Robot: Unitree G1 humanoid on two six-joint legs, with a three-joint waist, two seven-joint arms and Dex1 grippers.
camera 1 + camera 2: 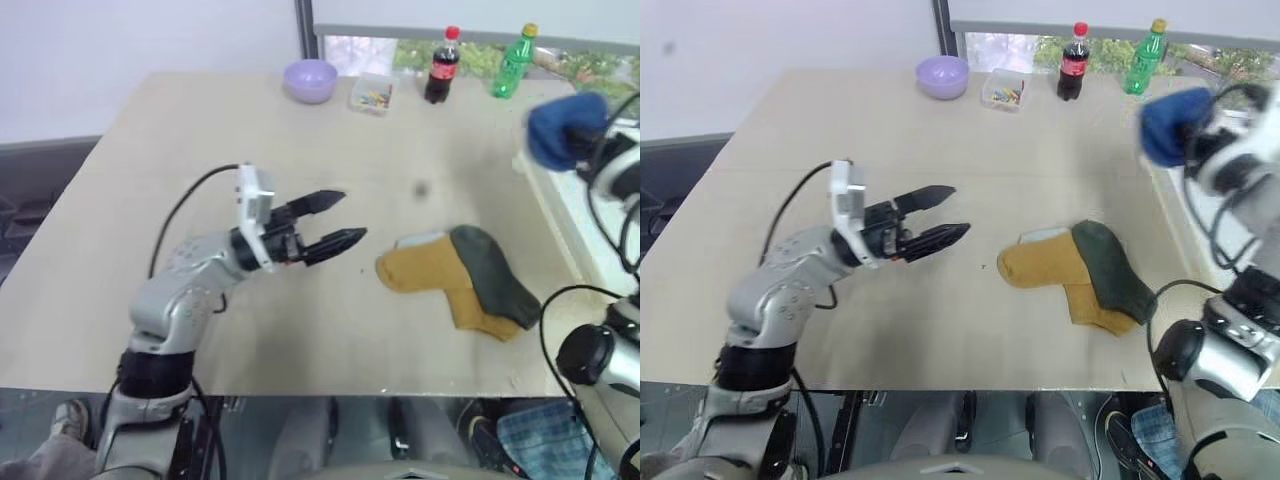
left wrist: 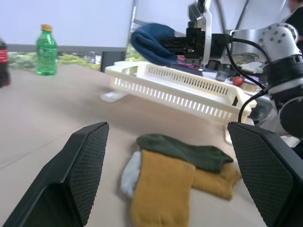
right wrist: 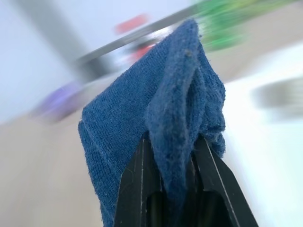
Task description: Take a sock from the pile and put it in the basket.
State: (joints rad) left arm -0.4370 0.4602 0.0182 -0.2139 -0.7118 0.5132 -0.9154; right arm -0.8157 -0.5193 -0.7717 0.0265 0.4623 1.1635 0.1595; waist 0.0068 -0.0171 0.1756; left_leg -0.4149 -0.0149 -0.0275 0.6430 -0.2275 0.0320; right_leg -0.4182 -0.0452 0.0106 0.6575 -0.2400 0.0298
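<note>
The beige surface (image 1: 200, 130) lies bare across its left and middle stretch. A mustard-yellow knit sock (image 1: 425, 268) and a dark green sock (image 1: 492, 272) lie overlapped right of centre. Along the far edge stand a lilac bowl (image 1: 310, 79), a clear box (image 1: 371, 93), a cola bottle (image 1: 443, 66) and a green bottle (image 1: 514, 62). The cream-white slotted plastic basket (image 2: 175, 85) sits beyond the right edge, open-topped.

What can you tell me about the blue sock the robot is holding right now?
The blue sock is a royal-blue soft knit, bunched and folded. The right claw is shut on a fold of it, holding it in the air at the table's right edge, above the cream slotted basket. Only the claw touches it.
</note>
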